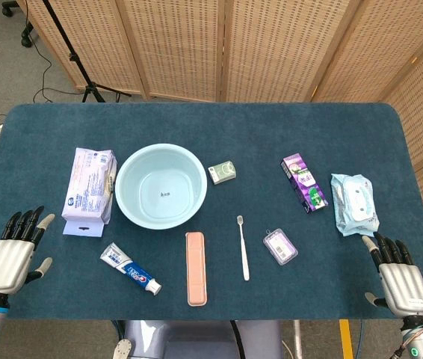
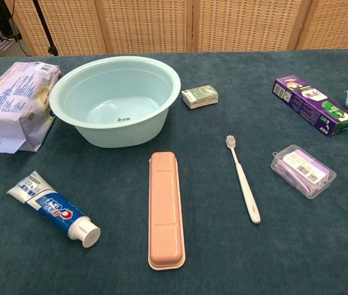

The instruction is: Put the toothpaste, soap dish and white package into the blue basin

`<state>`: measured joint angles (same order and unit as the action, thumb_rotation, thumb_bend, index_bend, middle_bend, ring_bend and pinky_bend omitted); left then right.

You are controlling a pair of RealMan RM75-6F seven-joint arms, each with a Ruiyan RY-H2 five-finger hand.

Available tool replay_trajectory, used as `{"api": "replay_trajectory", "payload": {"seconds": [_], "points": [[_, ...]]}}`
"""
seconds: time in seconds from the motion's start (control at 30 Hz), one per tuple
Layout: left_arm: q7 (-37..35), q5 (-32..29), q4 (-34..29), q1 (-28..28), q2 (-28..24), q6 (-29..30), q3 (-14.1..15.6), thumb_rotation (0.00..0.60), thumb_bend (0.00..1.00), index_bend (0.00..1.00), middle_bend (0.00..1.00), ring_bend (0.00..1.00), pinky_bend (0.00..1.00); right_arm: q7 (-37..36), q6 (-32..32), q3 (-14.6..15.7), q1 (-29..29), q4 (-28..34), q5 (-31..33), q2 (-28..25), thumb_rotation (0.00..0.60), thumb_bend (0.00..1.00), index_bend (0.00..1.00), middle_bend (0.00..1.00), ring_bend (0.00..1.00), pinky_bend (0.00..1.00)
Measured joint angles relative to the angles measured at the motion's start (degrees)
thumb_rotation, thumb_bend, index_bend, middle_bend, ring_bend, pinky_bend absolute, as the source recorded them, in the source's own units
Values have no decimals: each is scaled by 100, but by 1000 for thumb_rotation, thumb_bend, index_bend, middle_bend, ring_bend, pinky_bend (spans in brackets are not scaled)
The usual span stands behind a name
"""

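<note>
Nothing in the blue basin (image 1: 161, 185) yet, so the whole job left to do. Toothpaste (image 1: 129, 268) lying flat just inward of the left hand (image 1: 13, 250), cap end pointing away from it, a near grab. White package (image 1: 89, 186) further forward of that same hand, right beside the basin's rim, maybe just touching it, hard to say. Soap dish: guessing that's the long pink case (image 1: 196, 268), lid on, sitting inward past the toothpaste, nearer the left hand than the right one but a fair reach either way.

Left hand held above the table edge, fingers spread, holding nothing. Right hand (image 1: 397, 273) same deal on the far side, fingers apart, nothing in it. Neither one showing in the chest view.

Other clutter not part of the job: toothbrush (image 1: 243, 247) and a small clear box (image 1: 280, 246) inward of the right hand, pack of wipes (image 1: 354, 203) just ahead of it, purple box (image 1: 304, 182) and a small green box (image 1: 223, 173) further out.

Score so far: zero of three in.
</note>
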<state>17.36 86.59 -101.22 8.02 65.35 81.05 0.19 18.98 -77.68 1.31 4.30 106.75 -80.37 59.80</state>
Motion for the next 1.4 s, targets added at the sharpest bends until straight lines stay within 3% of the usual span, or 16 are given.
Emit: {"api": "replay_trajectory", "payload": {"seconds": [1.4], "points": [[9, -41, -18, 49, 11, -166, 39, 600, 274, 0, 0, 0, 0, -58, 91, 28, 24, 16, -11, -21, 600, 105, 0, 0, 0, 0]]}}
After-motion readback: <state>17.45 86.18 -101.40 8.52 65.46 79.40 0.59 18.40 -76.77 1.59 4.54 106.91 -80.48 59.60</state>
